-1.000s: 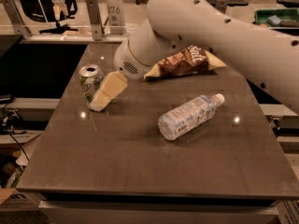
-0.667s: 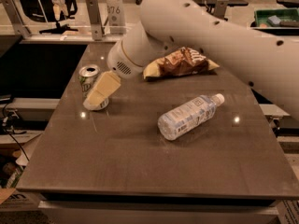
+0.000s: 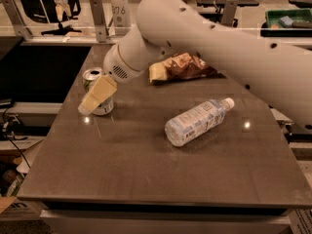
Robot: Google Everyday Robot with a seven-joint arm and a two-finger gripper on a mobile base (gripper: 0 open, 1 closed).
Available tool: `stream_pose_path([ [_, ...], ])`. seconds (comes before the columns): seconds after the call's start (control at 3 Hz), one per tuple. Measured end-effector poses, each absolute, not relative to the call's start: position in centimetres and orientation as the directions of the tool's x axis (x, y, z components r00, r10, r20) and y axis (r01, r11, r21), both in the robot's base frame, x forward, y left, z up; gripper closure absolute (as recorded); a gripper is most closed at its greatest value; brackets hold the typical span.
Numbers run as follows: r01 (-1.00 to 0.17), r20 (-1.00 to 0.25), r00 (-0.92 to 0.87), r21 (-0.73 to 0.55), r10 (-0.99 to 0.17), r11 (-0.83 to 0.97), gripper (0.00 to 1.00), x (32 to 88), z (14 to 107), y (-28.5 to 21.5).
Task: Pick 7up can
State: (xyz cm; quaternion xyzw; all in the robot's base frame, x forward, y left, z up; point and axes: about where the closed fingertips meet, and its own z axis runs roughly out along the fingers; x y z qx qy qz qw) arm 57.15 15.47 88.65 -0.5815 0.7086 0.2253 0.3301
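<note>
The 7up can [image 3: 92, 75] stands upright near the left edge of the dark table [image 3: 146, 179], showing its silver top and a strip of white and green label. My gripper [image 3: 97, 95], cream coloured, is at the can on its near side and covers most of the can's body. The big white arm reaches in from the upper right down to the can. I cannot tell whether the gripper touches the can.
A clear plastic water bottle [image 3: 195, 122] lies on its side at the table's middle. A brown snack bag [image 3: 183, 66] lies behind the arm's wrist. The table's left edge runs close to the can. A green bin [image 3: 287, 21] sits at the far right.
The arm has swung left and a little down. The gripper has gone from beside the can's right to in front of it, covering its body. The can, bottle and bag have not moved.
</note>
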Motion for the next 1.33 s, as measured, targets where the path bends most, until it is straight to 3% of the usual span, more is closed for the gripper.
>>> stream_pose_path([
  [1.33, -0.976, -0.762, -0.098, -0.052, -0.640, 0.212, 0.88, 56.8, 90.7, 15.2],
])
